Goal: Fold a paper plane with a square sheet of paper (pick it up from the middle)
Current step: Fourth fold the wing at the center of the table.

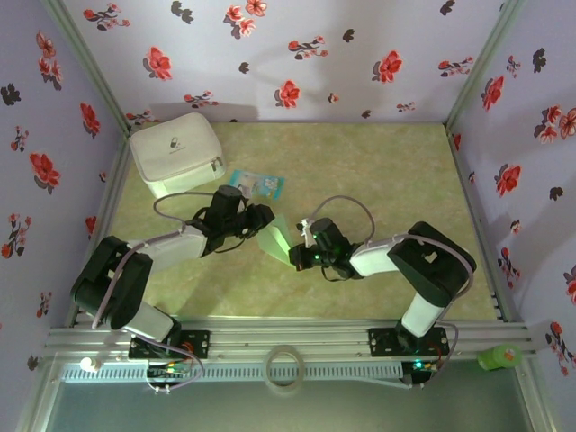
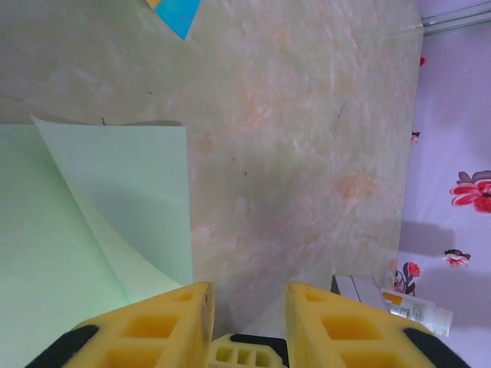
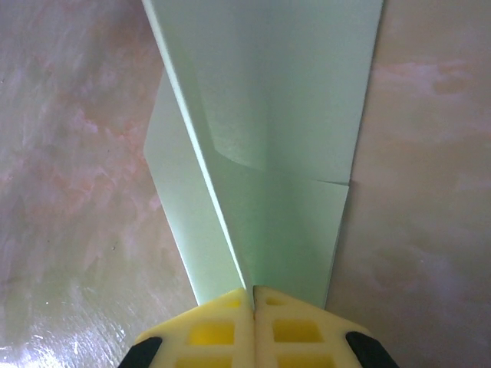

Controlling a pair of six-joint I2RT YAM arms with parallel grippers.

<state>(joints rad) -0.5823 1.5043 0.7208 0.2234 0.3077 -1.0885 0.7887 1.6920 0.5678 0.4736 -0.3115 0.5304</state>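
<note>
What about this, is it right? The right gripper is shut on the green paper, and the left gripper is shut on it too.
Only half. The right gripper is shut on the green paper, but the left gripper is not: the left wrist view shows its jaws apart, nothing between them, the paper off to one side.

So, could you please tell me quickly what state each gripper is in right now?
Left gripper: open, holding nothing.
Right gripper: shut on the creased green paper sheet.
</note>
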